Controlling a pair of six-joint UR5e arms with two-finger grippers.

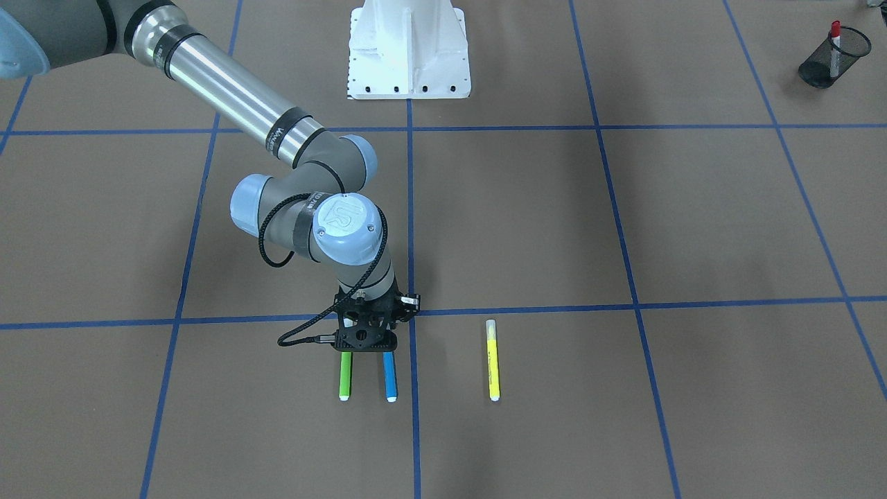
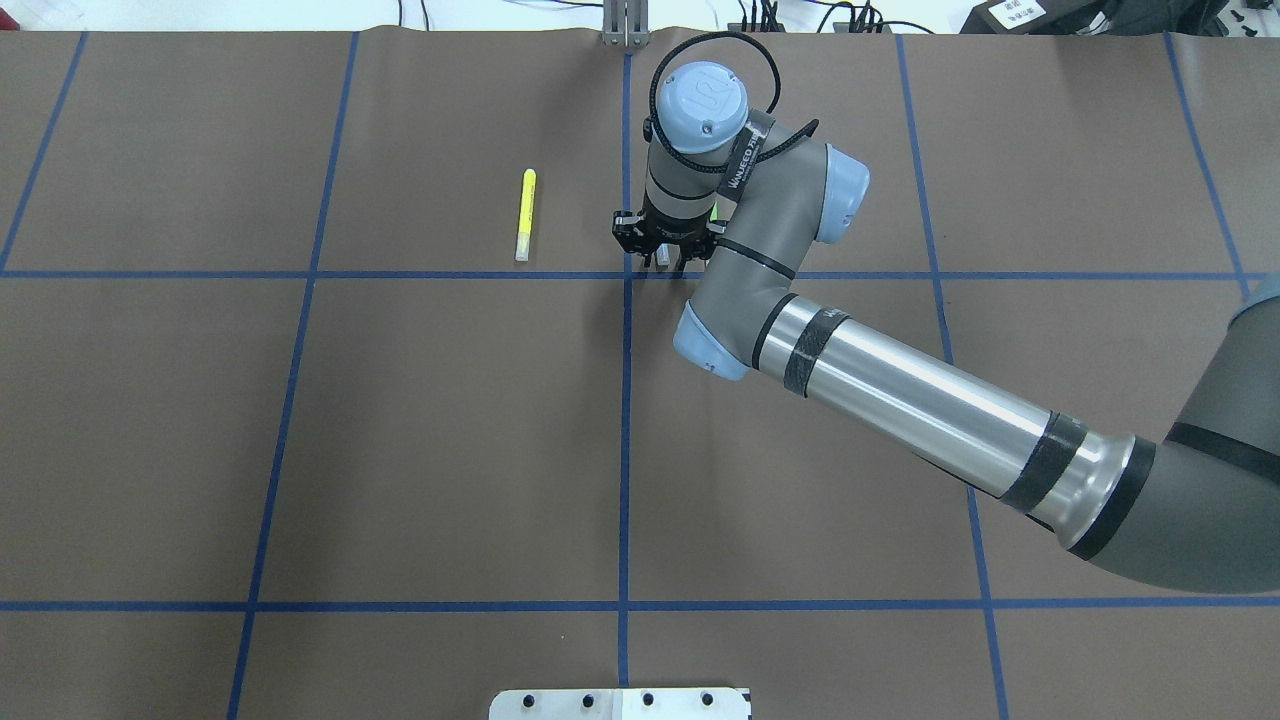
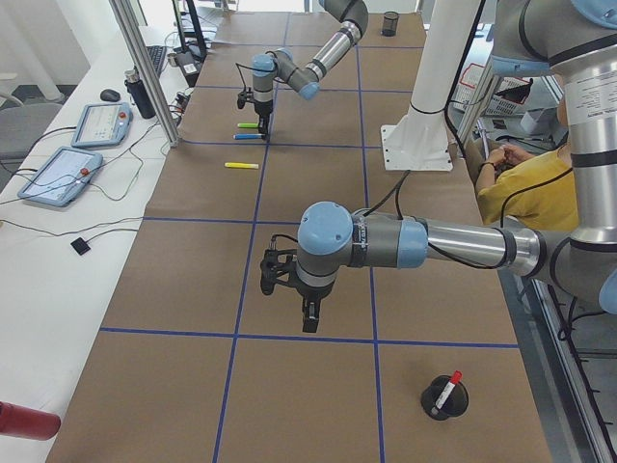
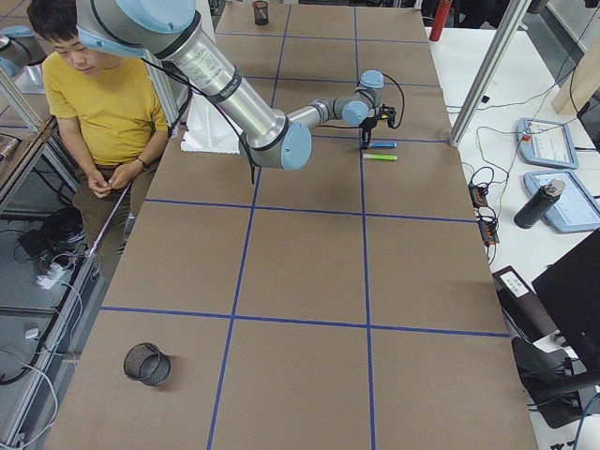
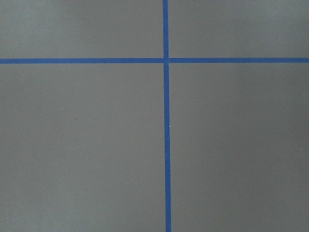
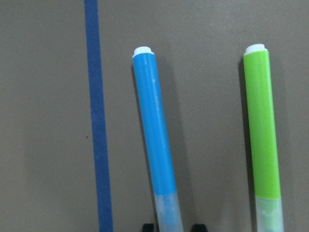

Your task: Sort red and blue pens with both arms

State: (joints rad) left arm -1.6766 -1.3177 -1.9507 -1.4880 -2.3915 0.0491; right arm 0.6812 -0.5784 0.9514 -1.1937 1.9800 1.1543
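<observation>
Over the table [image 1: 624,208], our right arm [image 1: 229,90] sets the right gripper [image 6: 172,226], fingers partly open, astride the blue pen [image 6: 154,140]. Closing skewed could knock the green pen [image 6: 263,135] just beside. The left gripper [image 3: 307,323] is empty; whether it is open we cannot tell. We count two mesh cups [image 1: 818,73], one holding the red pen [image 1: 835,31], and four pens, one per colour.

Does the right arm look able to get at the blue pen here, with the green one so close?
Probably yes. The right gripper is partly open and straddles the clear-cap end of the blue pen. The green pen lies parallel but apart, leaving a gap.
</observation>
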